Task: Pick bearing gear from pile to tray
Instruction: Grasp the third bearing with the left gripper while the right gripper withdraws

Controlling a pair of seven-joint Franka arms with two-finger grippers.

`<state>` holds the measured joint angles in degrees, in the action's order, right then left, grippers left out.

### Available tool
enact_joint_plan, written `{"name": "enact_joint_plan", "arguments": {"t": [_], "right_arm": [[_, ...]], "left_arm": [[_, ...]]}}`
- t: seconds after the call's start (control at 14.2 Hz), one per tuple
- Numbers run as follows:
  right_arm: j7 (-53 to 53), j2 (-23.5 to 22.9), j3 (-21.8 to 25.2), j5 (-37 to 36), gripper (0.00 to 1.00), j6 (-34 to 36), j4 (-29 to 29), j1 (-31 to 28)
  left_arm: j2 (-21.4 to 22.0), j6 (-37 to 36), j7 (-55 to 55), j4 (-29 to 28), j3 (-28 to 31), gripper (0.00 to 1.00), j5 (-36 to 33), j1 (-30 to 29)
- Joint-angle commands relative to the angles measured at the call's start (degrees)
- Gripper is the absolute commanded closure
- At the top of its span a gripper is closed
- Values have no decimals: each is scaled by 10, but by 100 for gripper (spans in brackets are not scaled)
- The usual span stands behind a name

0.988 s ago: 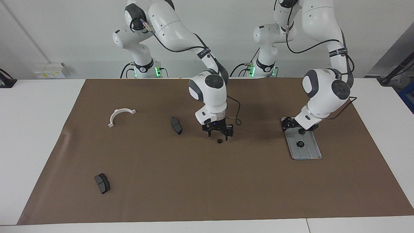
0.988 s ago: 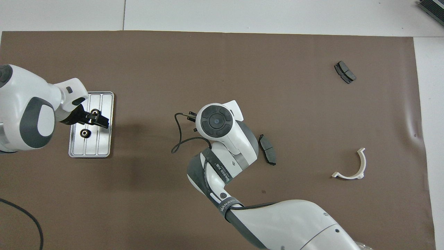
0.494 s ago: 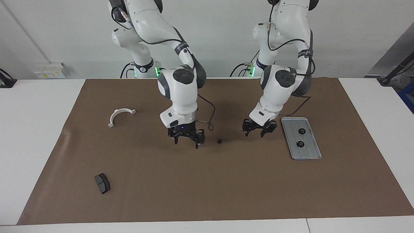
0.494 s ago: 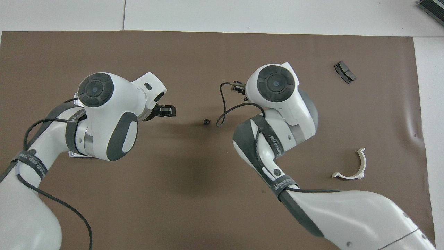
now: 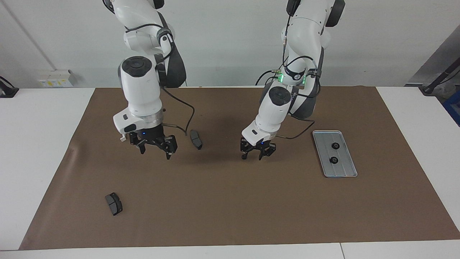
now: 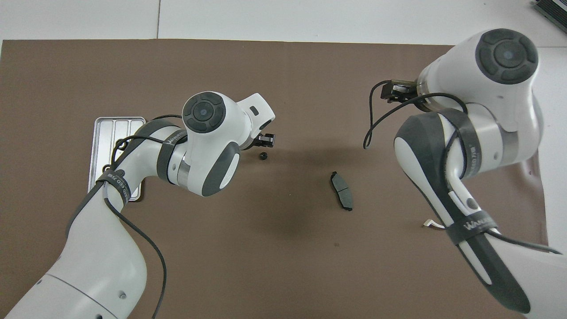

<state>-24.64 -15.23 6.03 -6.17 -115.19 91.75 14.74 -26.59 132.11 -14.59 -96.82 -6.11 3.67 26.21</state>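
Observation:
A tiny black gear (image 5: 244,157) lies on the brown mat mid-table; it also shows in the overhead view (image 6: 264,156). My left gripper (image 5: 256,154) hangs low beside it, open and empty, its fingertips still above the gear. It also shows in the overhead view (image 6: 266,140). The silver tray (image 5: 343,169) lies toward the left arm's end and holds two black gears (image 5: 335,145) (image 5: 334,160). My right gripper (image 5: 154,148) is open and empty, raised over the mat toward the right arm's end.
A dark brake pad (image 5: 196,139) lies between the two grippers. A second brake pad (image 5: 114,203) lies farther from the robots toward the right arm's end. The white half-ring bracket (image 6: 432,224) is mostly hidden under the right arm.
My left gripper has left a second gear in the tray and moved across to the loose gear. My right gripper has moved away from that gear toward its own end.

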Motion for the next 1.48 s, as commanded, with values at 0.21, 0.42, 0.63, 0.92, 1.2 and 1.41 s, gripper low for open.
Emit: {"name": "enact_joint_plan", "arguments": {"t": [0.21,0.42,0.63,0.92,1.2,1.41], "right_arm": [[112,64,-9,29,0,79,12,-81],[154,89,-22,29,0,122,12,-129],[198,121,-15,37,0,166,13,-138],[207,147,-8,44,0,237,-2,-137],[202,157,-10,44,0,261,7,-137],[207,165,-13,44,0,264,5,-134]], "left_arm": [[-17,-12,-6,18,11,40,-31,22],[-12,-12,-6,-6,11,41,-44,35],[-6,-6,-6,-30,11,44,-44,47],[-1,-4,-5,-42,11,48,-44,47],[1,0,-4,-50,11,53,-45,46],[1,8,-4,-52,11,57,-45,46]]}}
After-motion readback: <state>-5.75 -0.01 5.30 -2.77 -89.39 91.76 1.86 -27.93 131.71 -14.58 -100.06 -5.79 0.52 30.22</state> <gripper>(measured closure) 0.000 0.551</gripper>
